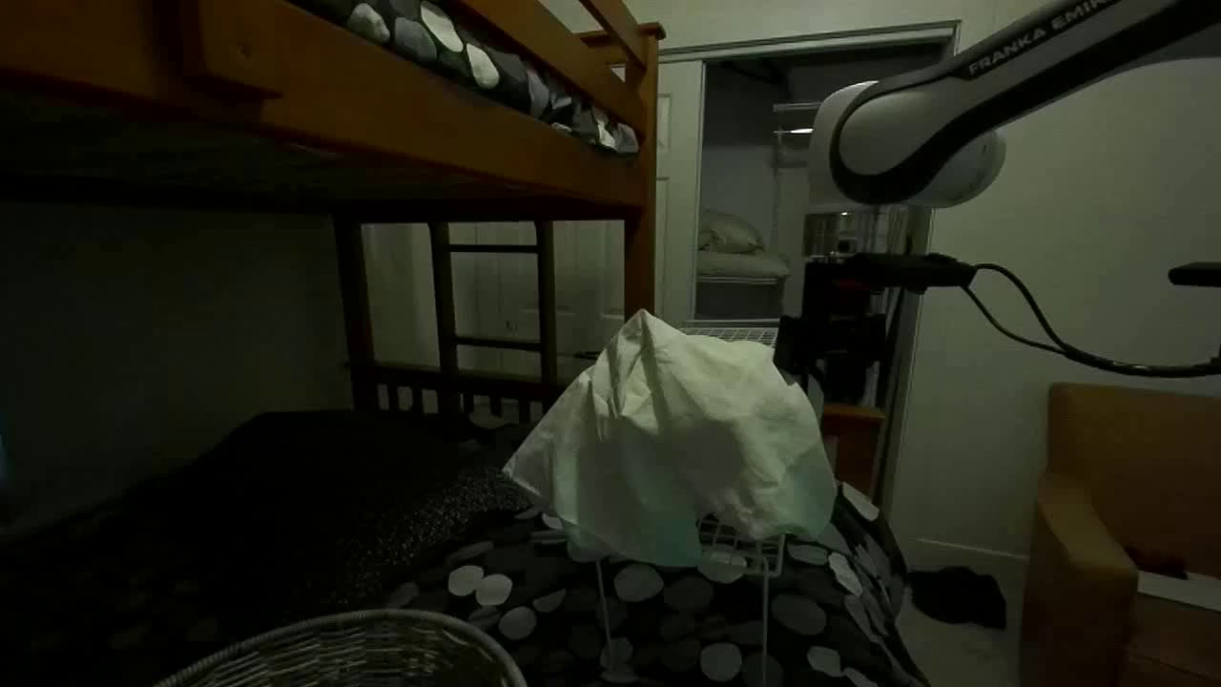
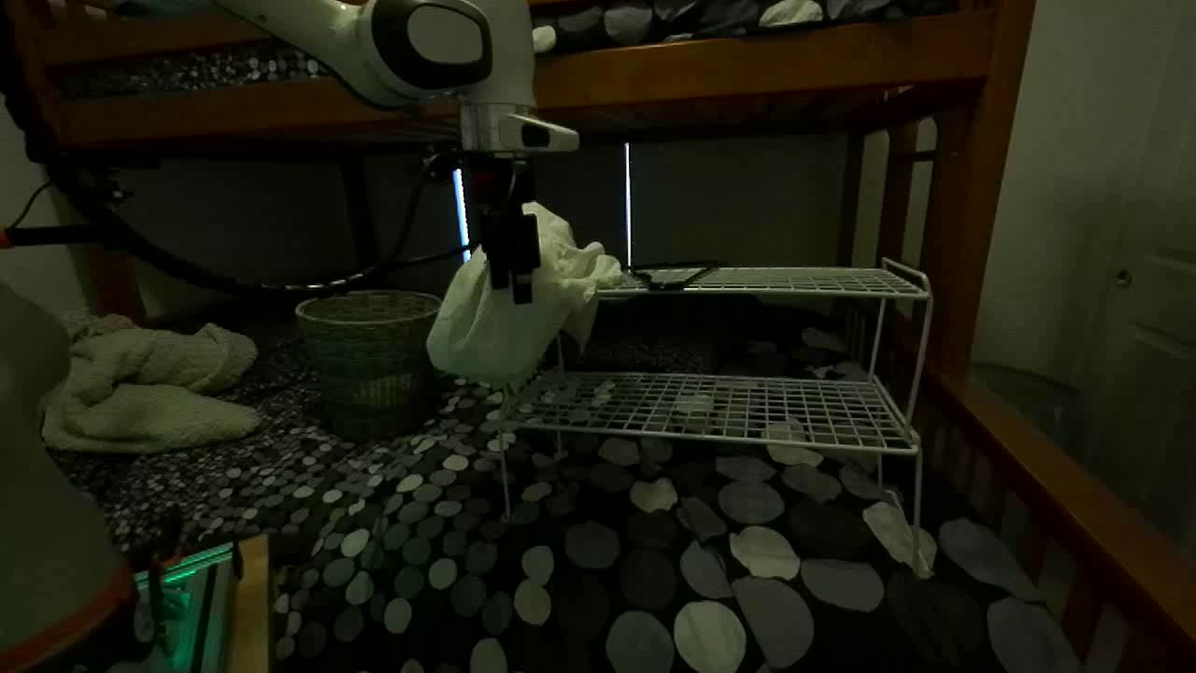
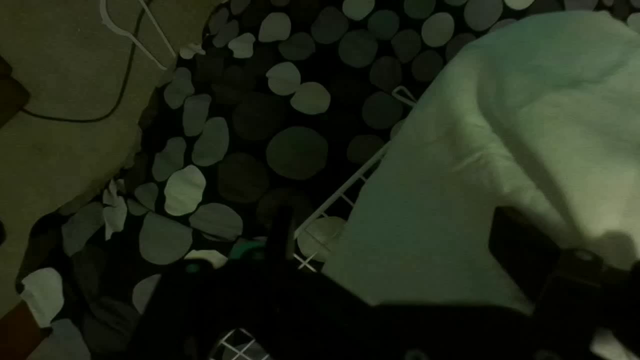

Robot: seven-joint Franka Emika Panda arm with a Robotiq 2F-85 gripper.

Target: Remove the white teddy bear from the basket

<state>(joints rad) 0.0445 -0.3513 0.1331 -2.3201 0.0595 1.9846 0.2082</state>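
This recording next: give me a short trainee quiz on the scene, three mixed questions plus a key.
1. True or false: in both exterior views, a white cloth hides part of the wire rack.
2. What does the wicker basket stand on? a) the wire rack; b) the dotted bedding; c) the white cloth.
3. Short answer: in the wrist view, is the tool open or shut?

Key: 1. True; 2. b; 3. Open.

In an exterior view: white two-tier wire rack at 4 o'clock, on spotted bedding; thin white cloth at rack's 9 o'clock end; fleecy blanket at 9; door at 3. In an exterior view: tan armchair and dark heap at 4, wooden bunk bed at 11.
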